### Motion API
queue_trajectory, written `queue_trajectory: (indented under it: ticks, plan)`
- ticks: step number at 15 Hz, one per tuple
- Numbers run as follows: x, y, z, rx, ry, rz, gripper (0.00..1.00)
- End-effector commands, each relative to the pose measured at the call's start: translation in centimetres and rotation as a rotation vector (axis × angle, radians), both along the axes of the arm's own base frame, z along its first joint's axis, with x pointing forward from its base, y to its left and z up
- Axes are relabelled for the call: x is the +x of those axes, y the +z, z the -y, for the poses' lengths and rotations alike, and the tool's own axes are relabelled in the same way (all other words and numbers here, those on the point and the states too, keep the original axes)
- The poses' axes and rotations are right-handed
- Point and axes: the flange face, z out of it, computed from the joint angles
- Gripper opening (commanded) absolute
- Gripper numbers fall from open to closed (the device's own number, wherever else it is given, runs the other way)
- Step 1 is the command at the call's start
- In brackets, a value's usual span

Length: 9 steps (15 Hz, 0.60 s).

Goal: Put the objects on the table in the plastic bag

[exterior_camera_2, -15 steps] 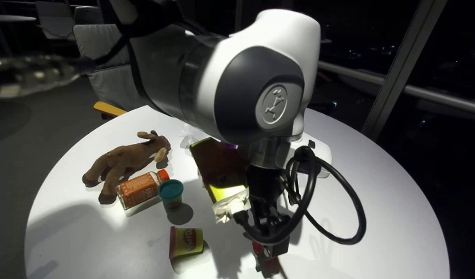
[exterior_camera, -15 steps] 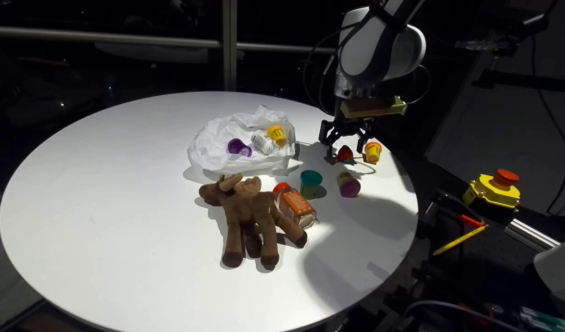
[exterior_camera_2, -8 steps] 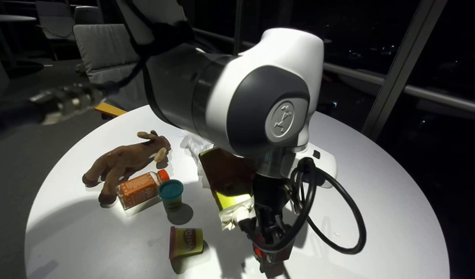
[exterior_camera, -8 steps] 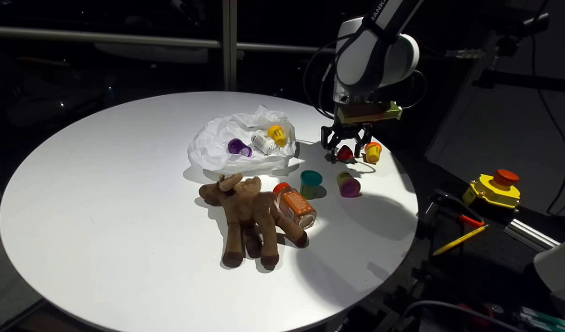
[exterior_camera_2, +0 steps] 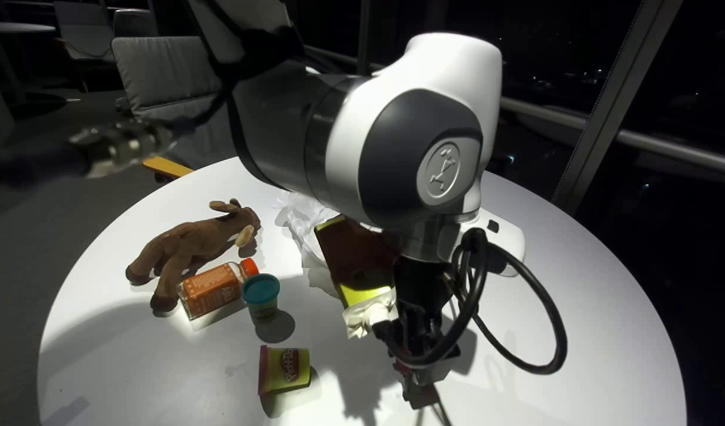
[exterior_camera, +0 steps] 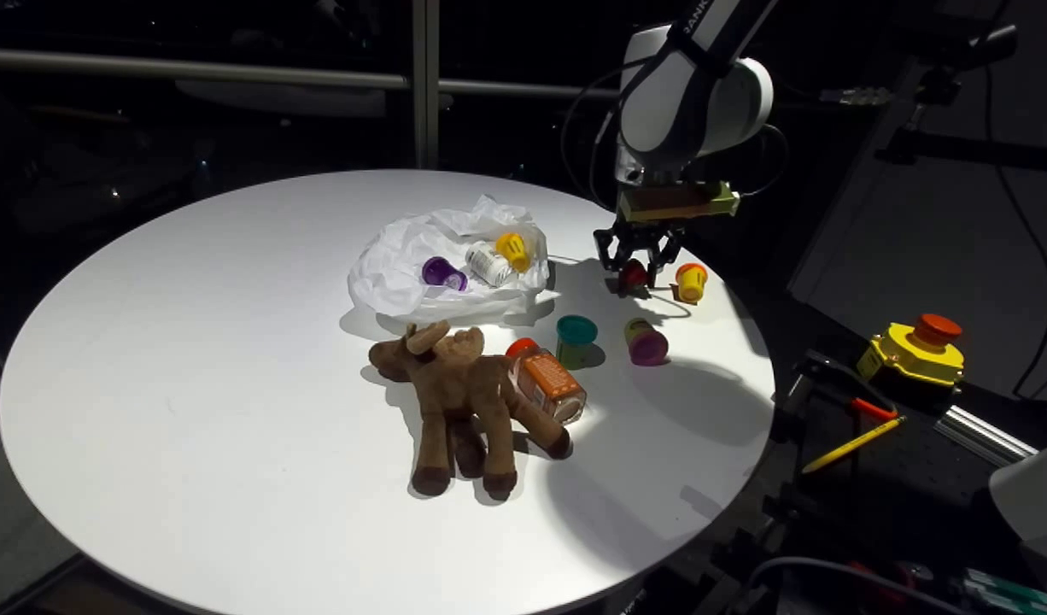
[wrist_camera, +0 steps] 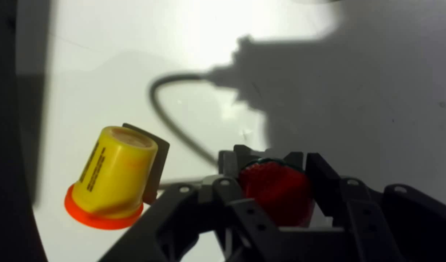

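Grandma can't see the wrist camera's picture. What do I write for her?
A black pincer grips a red toy near the bottom. A yellow cup with an orange lid is at the left, on a white table with a big shadow.

In an exterior view, table (exterior_camera: 581, 289) is lying free from end effector (exterior_camera: 634, 278) to bag (exterior_camera: 451, 243), nine o'clock; yellow tub (exterior_camera: 692, 284) is blocking three, pink-lidded tub (exterior_camera: 647, 345) six.

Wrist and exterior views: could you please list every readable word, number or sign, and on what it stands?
"Play-Doh": magenta-lidded tub
"RANK", cut off: robot arm
Wordless emblem: arm joint
Too small or blurred: orange bottle, white container, teal-lidded tub, orange-lidded tub, yellow-lidded tub
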Motion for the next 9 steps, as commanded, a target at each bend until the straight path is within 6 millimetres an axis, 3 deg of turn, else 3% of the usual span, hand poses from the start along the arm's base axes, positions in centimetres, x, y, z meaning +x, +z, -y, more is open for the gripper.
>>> queue_trajectory:
  ticks: [1,5,7,9]
  plan:
    - [1.6,5.3,-0.4,-0.030,0.006,0.084,0.26]
    - [6.2,11.3,-2.9,-0.009,0.108,0.283,0.25]
    - [8.3,13.0,-4.6,0.003,0.167,0.374,0.25]
    - [10.6,13.1,-6.4,0.046,0.210,0.462,0.25]
